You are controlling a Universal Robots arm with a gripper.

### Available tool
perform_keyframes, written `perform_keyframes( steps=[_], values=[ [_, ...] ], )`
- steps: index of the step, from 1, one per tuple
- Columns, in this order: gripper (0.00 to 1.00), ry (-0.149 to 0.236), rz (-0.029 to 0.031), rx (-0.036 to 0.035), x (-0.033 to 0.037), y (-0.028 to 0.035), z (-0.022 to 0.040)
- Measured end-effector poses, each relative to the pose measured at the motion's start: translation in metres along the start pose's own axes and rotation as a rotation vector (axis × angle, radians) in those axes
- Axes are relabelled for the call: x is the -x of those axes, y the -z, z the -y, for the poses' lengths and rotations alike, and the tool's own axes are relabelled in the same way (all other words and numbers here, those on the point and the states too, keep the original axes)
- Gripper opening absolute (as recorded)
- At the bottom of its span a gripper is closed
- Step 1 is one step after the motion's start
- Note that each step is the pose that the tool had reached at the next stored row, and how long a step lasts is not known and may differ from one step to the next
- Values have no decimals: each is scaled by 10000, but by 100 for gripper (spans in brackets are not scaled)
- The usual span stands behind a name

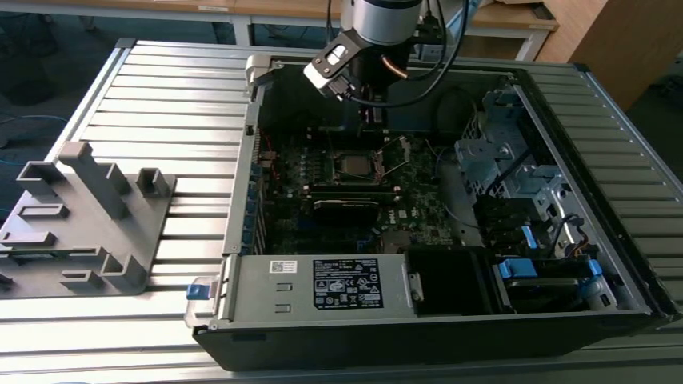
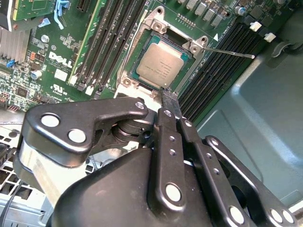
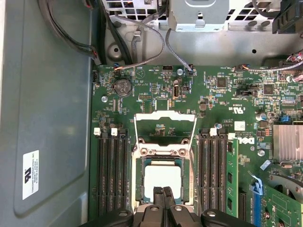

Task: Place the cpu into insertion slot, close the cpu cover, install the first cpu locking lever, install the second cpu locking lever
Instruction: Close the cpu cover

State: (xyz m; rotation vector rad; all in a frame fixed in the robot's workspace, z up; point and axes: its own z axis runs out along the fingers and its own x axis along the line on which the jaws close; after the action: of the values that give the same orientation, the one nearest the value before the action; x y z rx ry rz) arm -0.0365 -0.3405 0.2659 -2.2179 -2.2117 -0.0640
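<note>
Now my jaws are pressed together, empty, beside the seated cpu; the cpu cover, raised at its three o'clock in the exterior view, looks light and stiff, so I'd push its free rim.

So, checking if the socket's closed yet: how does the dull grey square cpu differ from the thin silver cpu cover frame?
The cpu is a solid plate; the cpu cover is an open frame with a window. The cpu lies flat in the insertion slot; the cpu cover stands swung up, open. Both are square and metal.
</note>
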Motion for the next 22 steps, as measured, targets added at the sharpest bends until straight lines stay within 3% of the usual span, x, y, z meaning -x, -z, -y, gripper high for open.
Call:
perform_keyframes(
  steps=[5,15,22],
  values=[
    [11,0,0,0,0,-1,-46],
    [11,-1,0,0,0,-6,-223],
    [11,1,-2,1,-1,-7,-253]
  ],
)
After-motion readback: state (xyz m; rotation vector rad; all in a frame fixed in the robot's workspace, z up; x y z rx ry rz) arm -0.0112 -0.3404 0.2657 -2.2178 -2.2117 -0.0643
